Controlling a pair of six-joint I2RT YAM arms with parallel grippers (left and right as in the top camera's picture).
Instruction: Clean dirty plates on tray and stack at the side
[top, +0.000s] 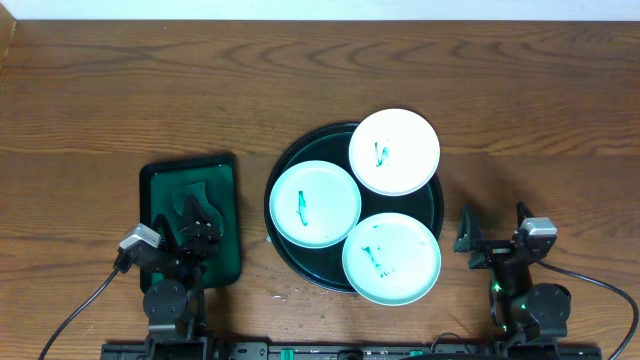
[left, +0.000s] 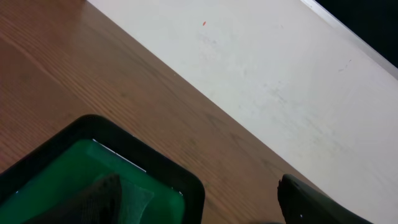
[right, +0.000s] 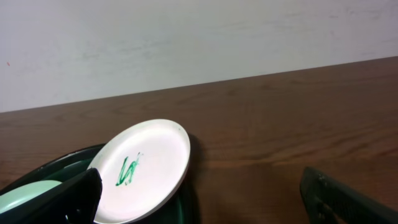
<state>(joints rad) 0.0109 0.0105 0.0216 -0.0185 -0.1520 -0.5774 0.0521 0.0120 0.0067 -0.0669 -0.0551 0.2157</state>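
Now, round tray (top: 303, 152): dark, raised rim, mid wooden table (top: 100, 100), between both arms.
White plate (top: 394, 152): round, shallow, glossy; at the tray's far-right edge, overhanging the rim; green smear running near-to-far.
Left mint plate (top: 315, 204): flat in the tray's left half; short green streak, long axis likewise near-to-far.
Near mint plate (top: 391, 258): overlapping the near-right rim; smear slanted, speckled.
Orientation: all three face up, circular, no long axis of their own.
Left gripper (top: 197, 225): jaws spread, empty, over the rectangular green tray (top: 225, 190), well apart from the plates.
Right gripper (top: 494, 215): jaws wide apart, empty, just right of the round tray; in the wrist view, white plate ahead, nearer the left-hand one of the fingers (right: 62, 199).
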